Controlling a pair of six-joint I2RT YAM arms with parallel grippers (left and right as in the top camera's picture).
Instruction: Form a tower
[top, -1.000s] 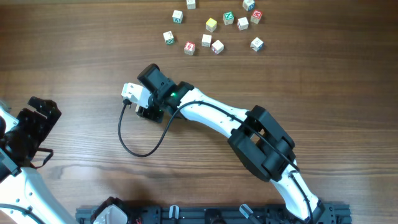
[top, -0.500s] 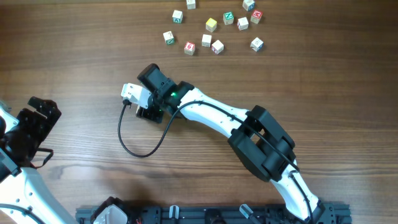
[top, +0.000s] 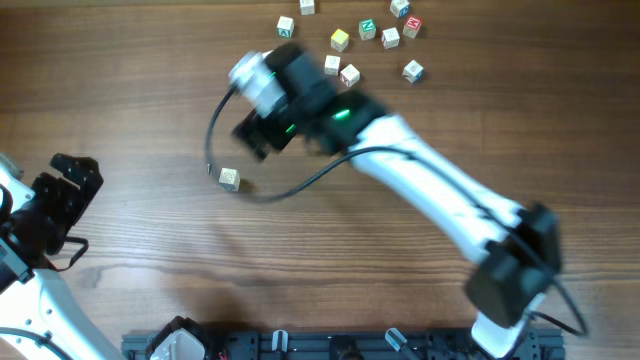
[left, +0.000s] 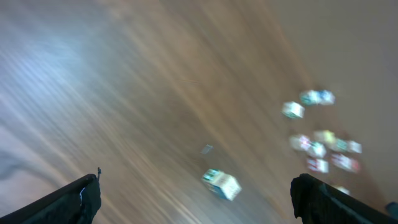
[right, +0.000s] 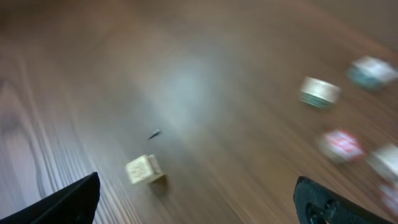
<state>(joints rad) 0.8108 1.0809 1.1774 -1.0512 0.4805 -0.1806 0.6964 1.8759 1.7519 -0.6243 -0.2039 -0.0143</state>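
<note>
Single cube stands free left of frame centre; right gripper (right: 196, 198), near loose cubes (top: 350, 40) at top centre, and left gripper (left: 196, 193), lower left, both gape empty; likely step: fetching, next needing one cube singled out.

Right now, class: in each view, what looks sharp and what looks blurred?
Overhead: table grain, far cubes and lone cube sharp, right arm smeared. Left wrist: gripper fingers sharp, table and far cubes blurred, lone cube soft. Right wrist: gripper fingers sharp, lone cube fairly clear, rest blurred, far cubes worst.
</note>
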